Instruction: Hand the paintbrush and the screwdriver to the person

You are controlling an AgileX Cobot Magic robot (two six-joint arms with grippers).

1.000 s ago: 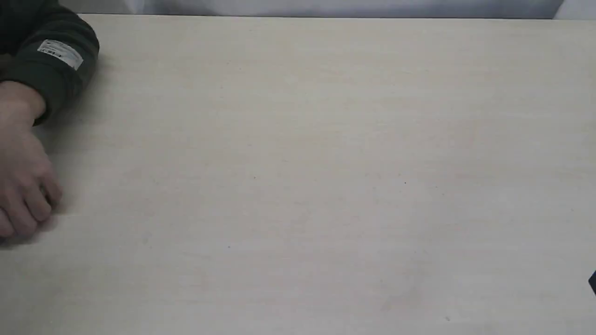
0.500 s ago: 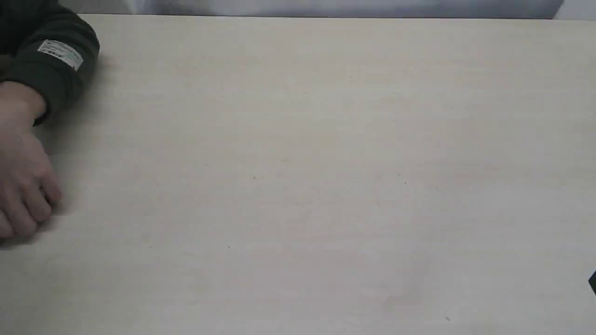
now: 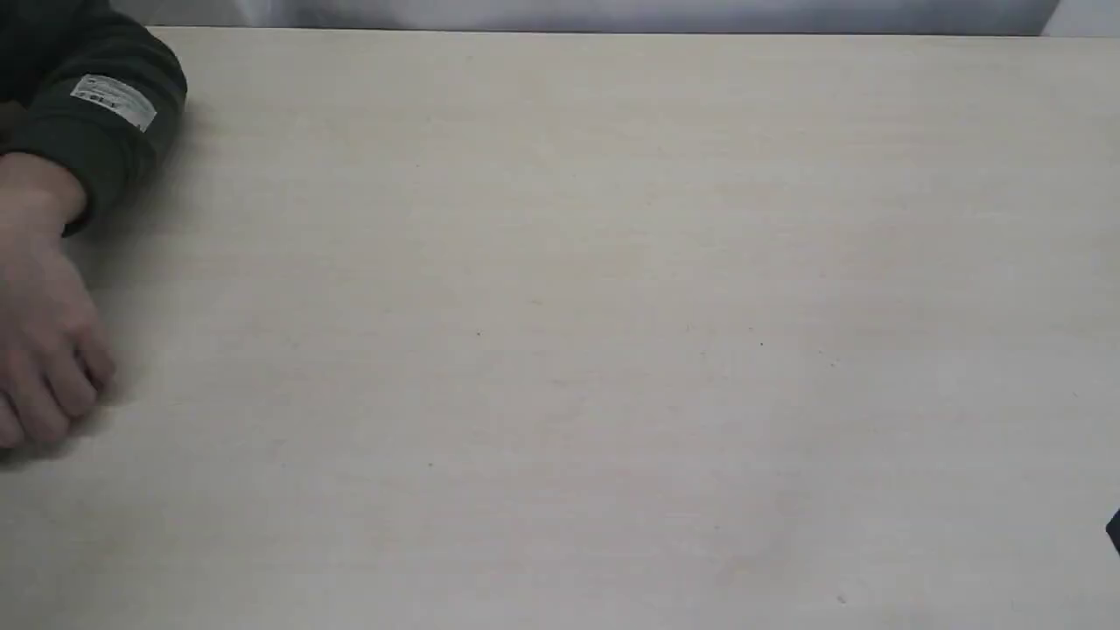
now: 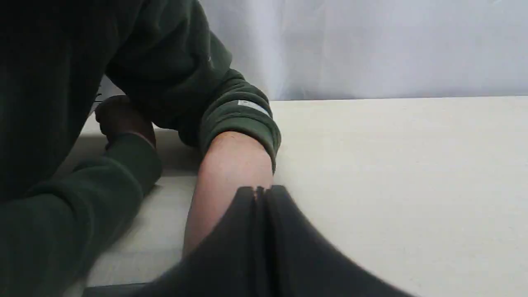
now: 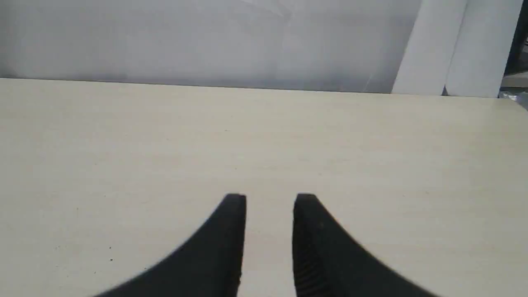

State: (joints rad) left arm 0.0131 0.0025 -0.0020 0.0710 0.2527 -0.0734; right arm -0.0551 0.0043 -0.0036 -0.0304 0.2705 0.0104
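Observation:
The person's hand (image 3: 44, 341) rests curled on the table at the far left, wrist in a dark green sleeve with a white label (image 3: 114, 101). The left wrist view shows the same forearm (image 4: 231, 169) just beyond my left gripper (image 4: 260, 190), whose black fingers are pressed together with nothing between them. My right gripper (image 5: 270, 198) is open over bare table, its fingers slightly apart and empty. In the exterior view only a black sliver (image 3: 1113, 529) of the right arm shows at the right edge. Neither the paintbrush nor the screwdriver is visible in any view.
The pale wooden table (image 3: 560, 350) spans the exterior view, with a grey-white backdrop (image 3: 612, 13) behind its far edge. The person's second sleeved arm (image 4: 82, 214) lies close to my left gripper. White panels (image 5: 453, 45) stand at the far right corner.
The person's hand has shifted very slightly on the table. Nothing else has moved.

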